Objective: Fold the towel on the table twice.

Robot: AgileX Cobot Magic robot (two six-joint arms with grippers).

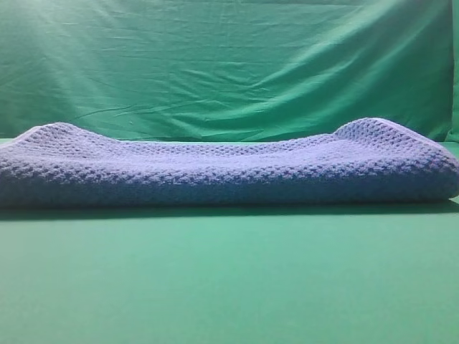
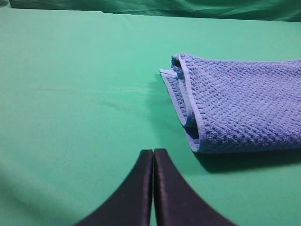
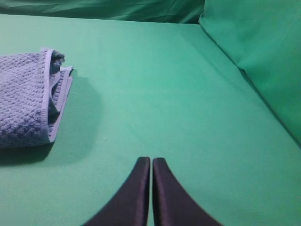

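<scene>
The blue-grey waffle-weave towel (image 1: pixel 229 168) lies folded in layers as a long strip across the green table (image 1: pixel 229 287), its two far corners raised. Its left end with the pale hem shows in the left wrist view (image 2: pixel 235 106). Its right end shows in the right wrist view (image 3: pixel 28 99). My left gripper (image 2: pixel 153 153) is shut and empty, above bare table to the left of the towel's end. My right gripper (image 3: pixel 151 160) is shut and empty, above bare table to the right of the towel's end. Neither gripper shows in the high view.
A wrinkled green backdrop curtain (image 1: pixel 229 64) hangs behind the table. In the right wrist view a green fabric wall (image 3: pixel 263 52) rises at the table's right side. Bare green table lies in front of the towel.
</scene>
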